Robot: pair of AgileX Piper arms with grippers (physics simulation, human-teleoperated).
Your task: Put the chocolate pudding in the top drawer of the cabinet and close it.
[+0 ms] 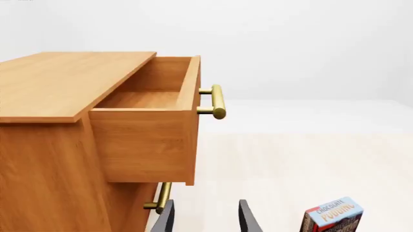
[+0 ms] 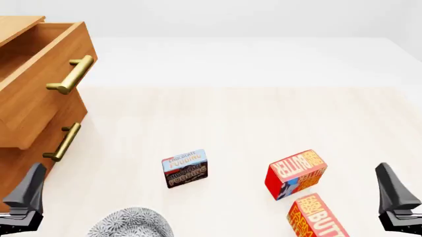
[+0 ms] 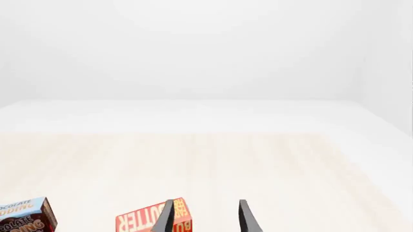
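The cabinet point(image 2: 26, 148) stands on the far left of the table point(image 2: 231, 123). It is made of orange-brown wood. Its top drawer point(image 2: 39, 94) is pulled out and I can see down into it from the left wrist view. There is only bare wood inside. A shiny brass handle point(image 2: 71, 75) runs across the front of the drawer. The lower drawer point(image 2: 46, 148) is pushed in and has a handle point(image 2: 63, 142) of the same kind.

The chocolate pudding point(image 2: 185, 168) is a small box with a blue band on top and dark brown below. It stands up on the table near the front, a bit left of the middle. It is well apart from the cabinet, and nothing is touching it.

To the right of it are two red butter boxes. One butter box point(image 2: 295, 174) stands tilted. The other butter box point(image 2: 316, 217) is just in front of the first, at the bottom edge of the front view. A round speckled grey thing point(image 2: 132, 224) sits at the front edge, near the pudding.

The left gripper point(image 1: 205, 218) is low at the front left. Its two dark fingers point(image 1: 165, 220) are spread apart with nothing between them. The right gripper point(image 3: 205, 218) is low at the front right. Its fingers point(image 3: 246, 220) are spread apart too, and it holds nothing
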